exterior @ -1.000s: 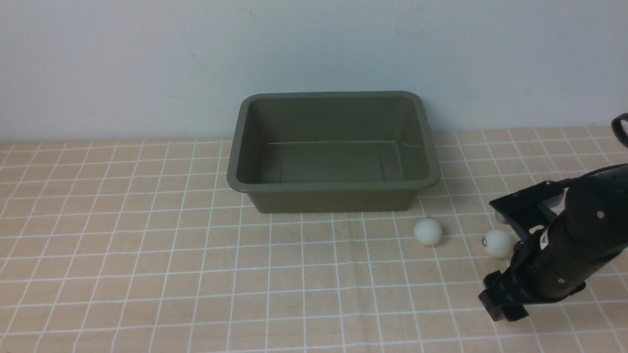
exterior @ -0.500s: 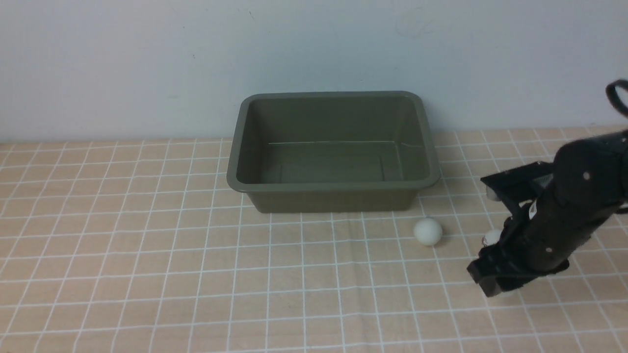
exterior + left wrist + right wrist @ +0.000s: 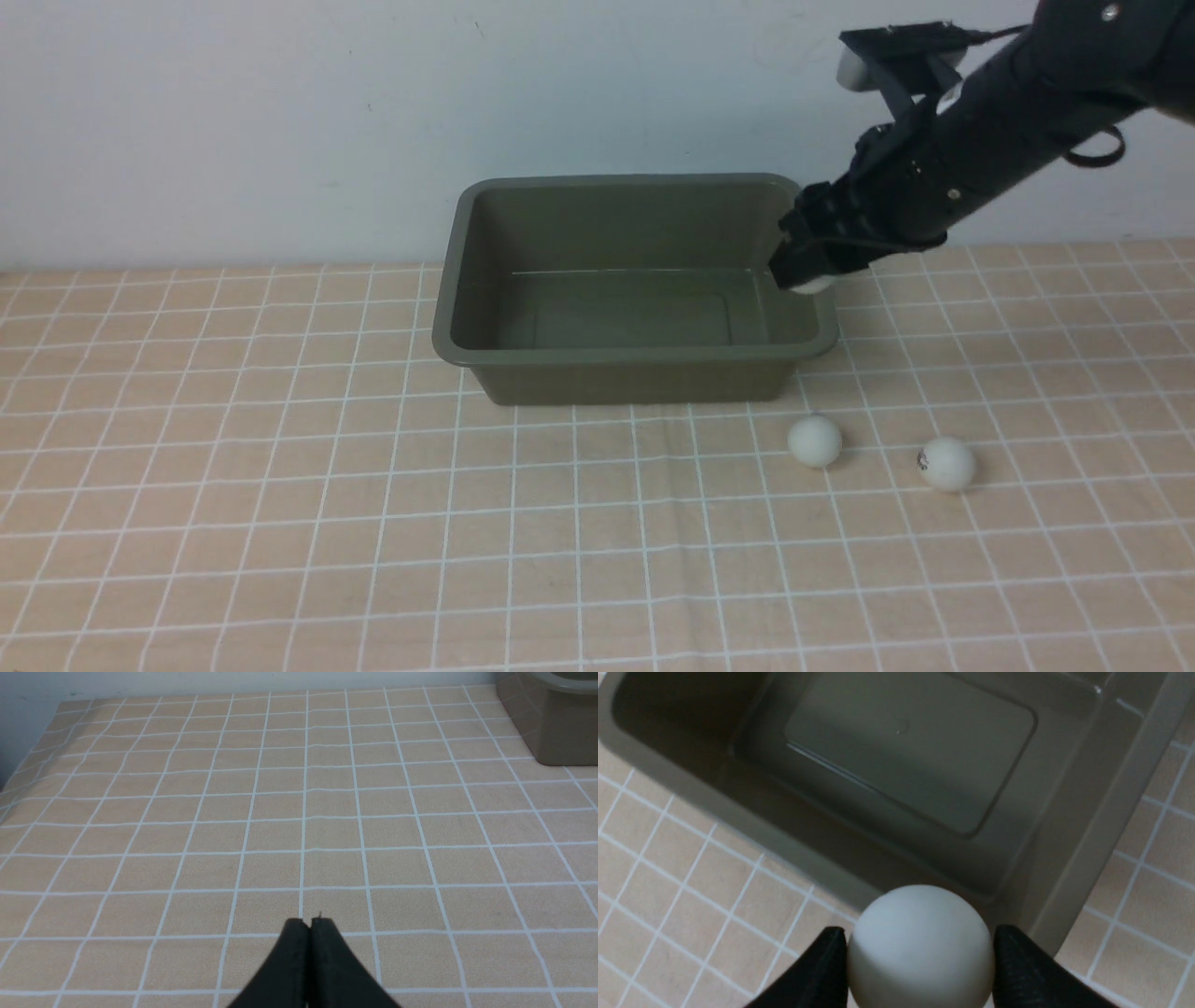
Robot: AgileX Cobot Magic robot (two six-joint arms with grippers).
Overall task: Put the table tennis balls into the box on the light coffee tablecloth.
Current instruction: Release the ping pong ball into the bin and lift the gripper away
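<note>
Table tennis ball (image 3: 919, 947) pinched in my right claw (image 3: 810, 273), held above box (image 3: 635, 356) rim to clear wall; my left claw (image 3: 308, 933) pressed together, idle, not needed

Your right arm (image 3: 1008, 103) reads all black, a thick rounded tube dotted with small pale screws (image 3: 1109, 12), with a little white label (image 3: 949, 91) on its side and a thin black cable loop (image 3: 1094, 149) curling off it. There's an angular black bracket (image 3: 901, 42) on it with a grey block (image 3: 848, 70) at one end, and the right gripper (image 3: 810, 275) is blocky and black too. On the wrist views, your left gripper (image 3: 308, 926) shows two smooth black wedges tapering to narrow tips, while the right fingers (image 3: 1020, 970) look finely ribbed.
</note>
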